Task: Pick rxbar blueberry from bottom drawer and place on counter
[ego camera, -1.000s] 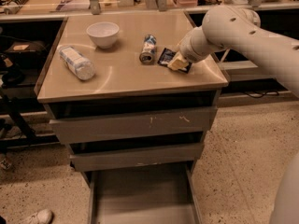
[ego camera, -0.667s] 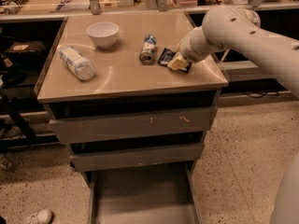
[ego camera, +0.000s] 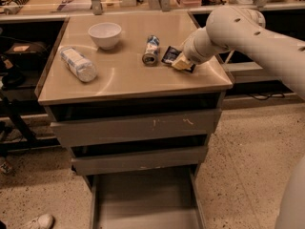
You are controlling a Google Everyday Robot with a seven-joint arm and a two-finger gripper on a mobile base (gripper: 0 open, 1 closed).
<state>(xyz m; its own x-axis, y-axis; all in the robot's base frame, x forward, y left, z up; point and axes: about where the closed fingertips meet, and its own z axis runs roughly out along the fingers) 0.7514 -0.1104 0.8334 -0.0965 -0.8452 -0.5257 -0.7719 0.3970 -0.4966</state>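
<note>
The rxbar blueberry (ego camera: 168,55), a flat dark wrapper, lies on the tan counter (ego camera: 128,80) near its right edge, just right of the tipped can. My gripper (ego camera: 181,62) comes in from the right on its white arm and sits directly on the bar's right end, covering part of it. Below, the bottom drawer (ego camera: 143,199) is pulled out, and only its bare grey floor shows.
On the counter are a white bowl (ego camera: 105,34) at the back, a blue-white can (ego camera: 151,50) on its side, and a clear bottle (ego camera: 78,64) lying at the left. The two upper drawers (ego camera: 133,128) are slightly open. Shelving stands behind and to the left.
</note>
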